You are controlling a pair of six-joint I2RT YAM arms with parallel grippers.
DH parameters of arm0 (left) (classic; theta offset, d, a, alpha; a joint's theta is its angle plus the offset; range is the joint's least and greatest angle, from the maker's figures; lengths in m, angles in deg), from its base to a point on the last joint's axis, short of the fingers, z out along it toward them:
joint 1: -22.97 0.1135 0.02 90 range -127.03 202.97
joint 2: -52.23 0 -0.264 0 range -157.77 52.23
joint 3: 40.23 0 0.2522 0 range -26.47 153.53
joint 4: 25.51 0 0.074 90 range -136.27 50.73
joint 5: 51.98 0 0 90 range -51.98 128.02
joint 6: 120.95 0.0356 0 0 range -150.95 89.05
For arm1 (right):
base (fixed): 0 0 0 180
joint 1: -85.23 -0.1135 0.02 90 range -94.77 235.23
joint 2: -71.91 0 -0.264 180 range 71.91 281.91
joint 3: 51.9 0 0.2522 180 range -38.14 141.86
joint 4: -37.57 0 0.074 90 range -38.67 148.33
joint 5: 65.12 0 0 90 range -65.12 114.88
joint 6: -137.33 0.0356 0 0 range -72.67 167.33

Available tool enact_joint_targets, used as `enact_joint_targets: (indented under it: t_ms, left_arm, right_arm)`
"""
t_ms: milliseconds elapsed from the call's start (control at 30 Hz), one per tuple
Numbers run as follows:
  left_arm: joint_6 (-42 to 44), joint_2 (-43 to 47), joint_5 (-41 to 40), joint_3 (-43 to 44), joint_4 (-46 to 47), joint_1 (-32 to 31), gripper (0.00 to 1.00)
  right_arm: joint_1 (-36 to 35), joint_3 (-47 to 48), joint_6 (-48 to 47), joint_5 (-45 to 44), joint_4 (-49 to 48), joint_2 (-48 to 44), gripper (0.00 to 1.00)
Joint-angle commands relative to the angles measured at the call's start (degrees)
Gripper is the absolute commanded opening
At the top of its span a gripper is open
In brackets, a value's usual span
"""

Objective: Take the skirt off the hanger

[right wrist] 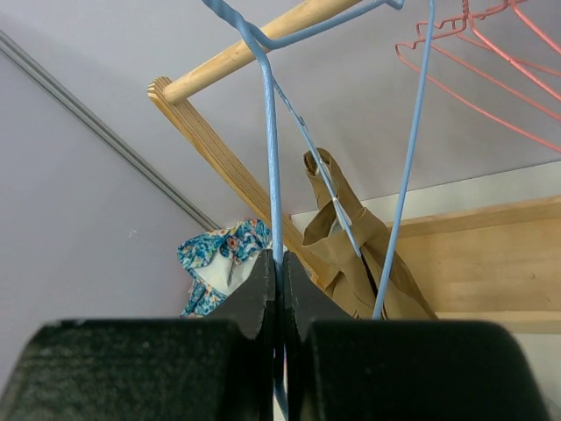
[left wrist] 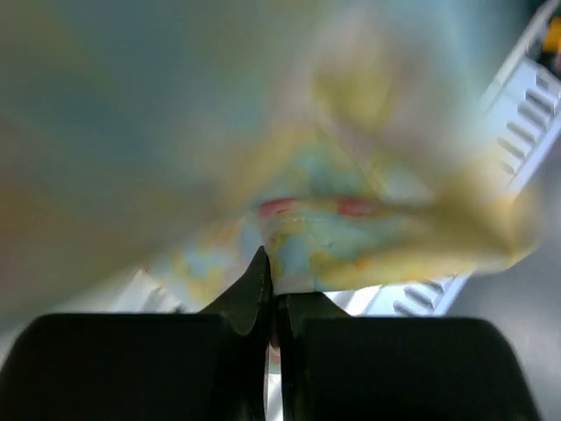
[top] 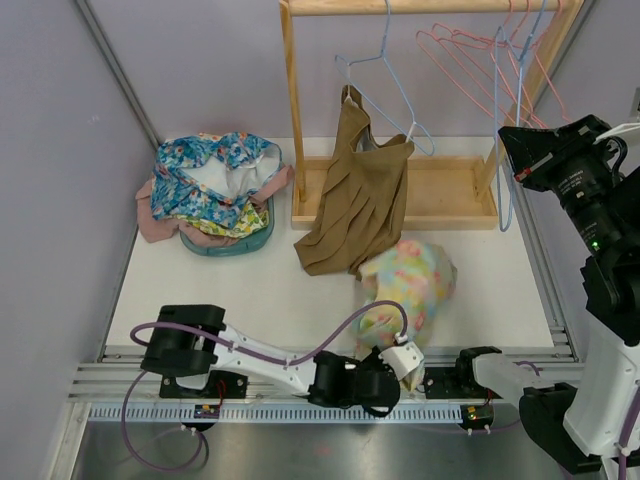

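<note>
A pastel floral skirt lies crumpled on the white table, near its front edge. My left gripper is shut on the skirt's near edge. In the left wrist view the fabric fills the frame, and a fold of it is pinched between the tips of the left gripper. My right gripper is raised at the right of the rack. It is shut on the wire of a blue hanger that carries no garment. In the right wrist view the hanger wire runs down between the closed tips of the right gripper.
A wooden rack stands at the back, its base on the table. A brown pleated garment hangs from a light-blue hanger. Red hangers hang at right. A teal basin of floral clothes sits back left.
</note>
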Motion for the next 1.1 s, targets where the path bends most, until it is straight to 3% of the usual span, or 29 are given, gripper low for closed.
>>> enact_joint_targets:
  t_ms: [0,167,333,567,767,867,1067]
  left_arm:
    - [-5.6,3.2,-3.9,3.3,0.2,-1.8,0.0]
    - [-0.4,13.7,-13.5,11.4,-12.7,-1.7,0.0]
    - [8.6,21.0,-21.6,25.2,-25.8,1.2,0.0]
    - [18.5,26.5,-21.8,37.9,-35.2,17.9,0.0]
    - [33.1,25.9,-19.7,55.1,-33.8,29.7,0.0]
    - [43.2,23.3,-19.1,59.1,-26.3,33.3,0.0]
    - [67.9,11.4,-16.8,77.0,-7.3,40.4,0.0]
  right_arm:
    - [0.2,-1.3,-0.1,-0.5,-5.6,-1.2,0.0]
    - [0.2,-8.3,1.5,0.9,-7.0,-2.8,0.0]
    - [0.2,-14.3,3.2,2.4,-9.5,-3.5,0.0]
    - [0.2,-17.6,4.9,5.1,-17.1,2.4,0.0]
    - [0.2,-9.5,5.7,5.5,-21.4,14.4,0.0]
    - [0.2,-3.8,5.7,4.2,-22.4,20.3,0.0]
    - [0.7,4.1,6.2,4.1,-23.4,29.4,0.0]
